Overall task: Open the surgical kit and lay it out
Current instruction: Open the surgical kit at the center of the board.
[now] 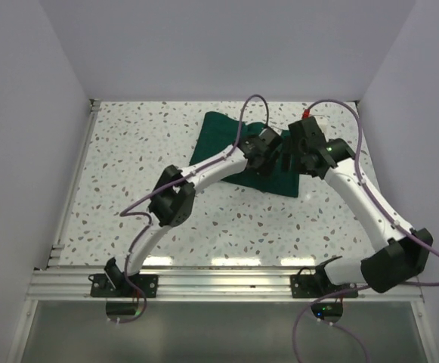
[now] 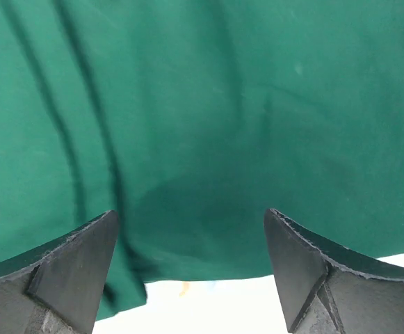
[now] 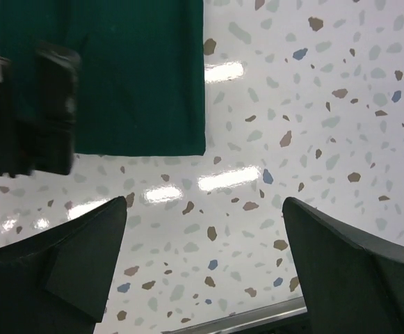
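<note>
**Green wrap lies folded, both pincers spread**

The left pincer [image 2: 191,229] hangs with jaws apart over the dark green cloth wrap [image 1: 217,136], which lies folded on the speckled worktop [image 1: 128,174]. The right pincer [image 3: 205,209], likewise apart, hovers beside the wrap's edge.

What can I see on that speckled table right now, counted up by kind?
Green cloth bundle: 1
Robot arms: 2 (left arm, right arm)
Total: 3
</note>
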Tool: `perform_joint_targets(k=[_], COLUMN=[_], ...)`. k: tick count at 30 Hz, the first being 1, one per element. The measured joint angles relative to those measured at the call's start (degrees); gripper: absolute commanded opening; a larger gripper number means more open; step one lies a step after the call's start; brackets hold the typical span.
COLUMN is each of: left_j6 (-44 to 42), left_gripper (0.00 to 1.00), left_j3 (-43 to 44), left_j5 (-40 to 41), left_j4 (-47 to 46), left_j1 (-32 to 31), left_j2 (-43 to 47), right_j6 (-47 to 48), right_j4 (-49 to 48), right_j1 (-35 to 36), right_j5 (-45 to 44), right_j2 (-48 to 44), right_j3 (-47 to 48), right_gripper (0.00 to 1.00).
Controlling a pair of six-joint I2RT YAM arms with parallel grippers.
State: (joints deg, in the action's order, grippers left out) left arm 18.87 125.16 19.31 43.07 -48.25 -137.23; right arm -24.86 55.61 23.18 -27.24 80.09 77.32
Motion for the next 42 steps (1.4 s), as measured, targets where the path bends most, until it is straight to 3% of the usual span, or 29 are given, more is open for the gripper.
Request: perform_joint_targets(k=[7, 11, 25, 35, 42], left_j6=[1.14, 1.51, -3.13, -3.63, -5.33], left_gripper=[0.88, 0.88, 0.89, 0.86, 0.88], left_j3=[0.87, -4.44, -1.53, -2.56, -6.95], left_j5=[8.57, 10.67, 6.99, 4.66, 0.76], left_j4=[3.67, 1.77, -2.54, -3.06, -3.32], left_j1=[-1.27, 0.24, 4.00, 15.89, 14.01], left_j2=[-3.72, -0.72, 12.46, 6.34, 3.87], right_j6=[-0.26, -0.87, -2.01, -2.08, -2.05], right_j4=[2.19, 3.78, 4.13, 4.66, 4.92], right_j1=[0.00, 0.00, 0.00, 0.00, 0.00], right_j5=[0.13, 1.27, 3.30, 3.30, 2.93], right_j2=[-8.26, -8.74, -5.90, -3.98, -1.81], right_j3=[0.00, 0.00, 0.00, 1.29, 2.75], right_gripper=[0.99, 0.99, 0.99, 0.99, 0.99])
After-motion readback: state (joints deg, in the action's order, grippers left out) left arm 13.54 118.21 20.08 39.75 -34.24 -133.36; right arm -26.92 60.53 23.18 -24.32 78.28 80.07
